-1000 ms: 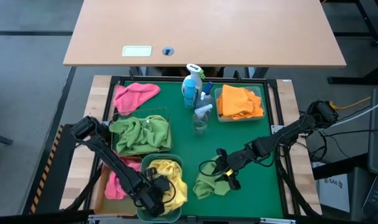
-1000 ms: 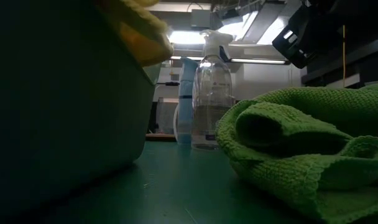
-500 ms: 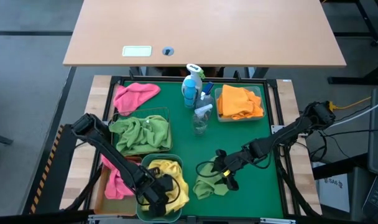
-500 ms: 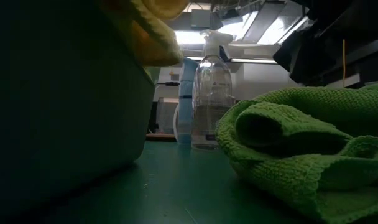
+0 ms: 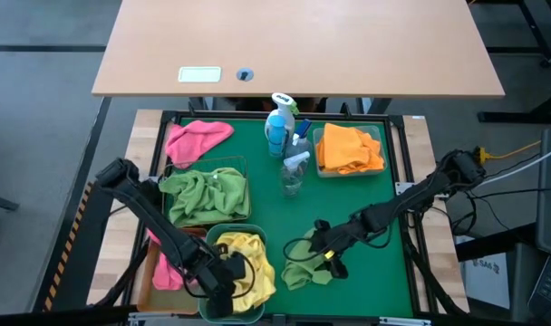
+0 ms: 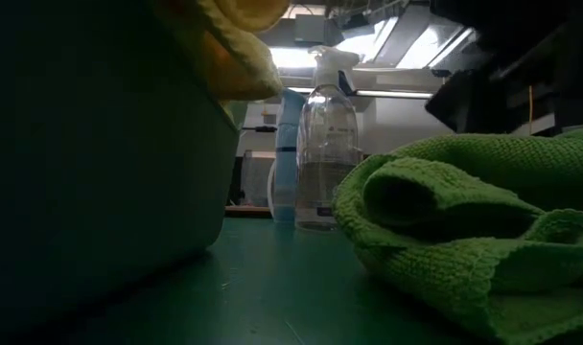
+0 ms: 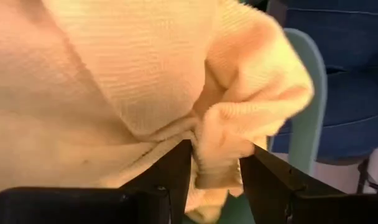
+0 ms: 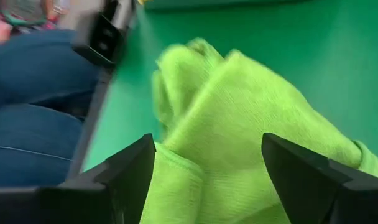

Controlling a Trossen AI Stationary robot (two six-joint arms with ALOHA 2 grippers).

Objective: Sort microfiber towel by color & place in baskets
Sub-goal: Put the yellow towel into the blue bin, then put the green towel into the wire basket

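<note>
Wrist views are showing the left gripper [image 7: 215, 165] pinching the yellow towel [image 7: 145, 81] inside the teal basket [image 5: 212, 237] while the right gripper [image 8: 207, 162], fingers wide apart, is hanging over the loose green towel [image 8: 251, 124], leaving it unsorted.

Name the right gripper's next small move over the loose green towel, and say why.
Probably lower and close on it. The right gripper is open, its fingers either side of the loose green towel, which lies on the green tray outside any basket. The wire-mesh basket already holds green towels. The left gripper is at the yellow towel in the teal basket.
</note>
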